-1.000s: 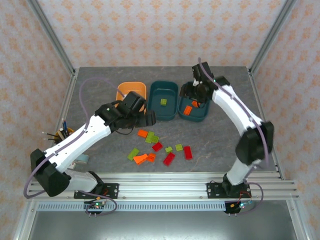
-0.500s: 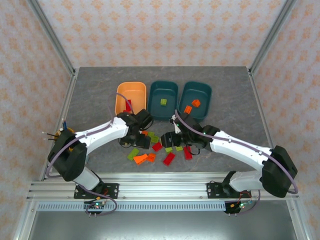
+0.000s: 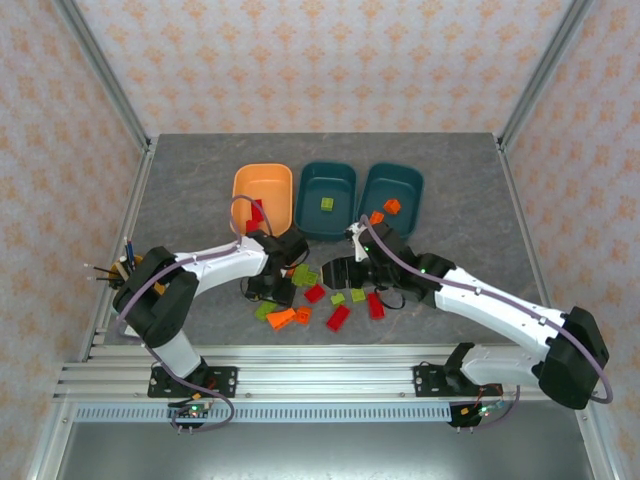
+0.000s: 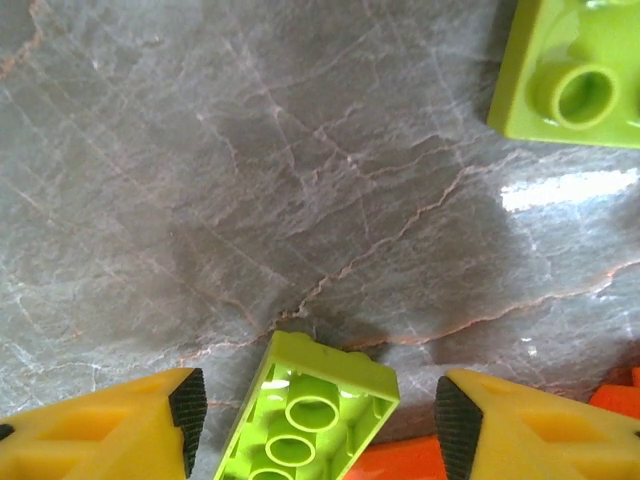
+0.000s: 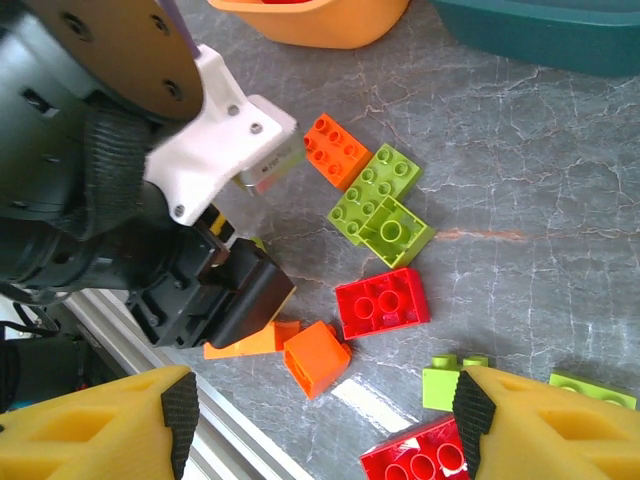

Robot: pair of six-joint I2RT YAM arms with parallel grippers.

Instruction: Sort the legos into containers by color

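Brick, yellow-green, lies between the left jaws, touching neither.

orange tray: 1 | teal trays: 2 | bricks in trays: 4 | arms: 2

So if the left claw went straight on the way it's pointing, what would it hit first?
Most likely the yellow-green lego lying between its fingers. The left gripper points down at the grey table, which would come right after. Depth is hard to judge here.
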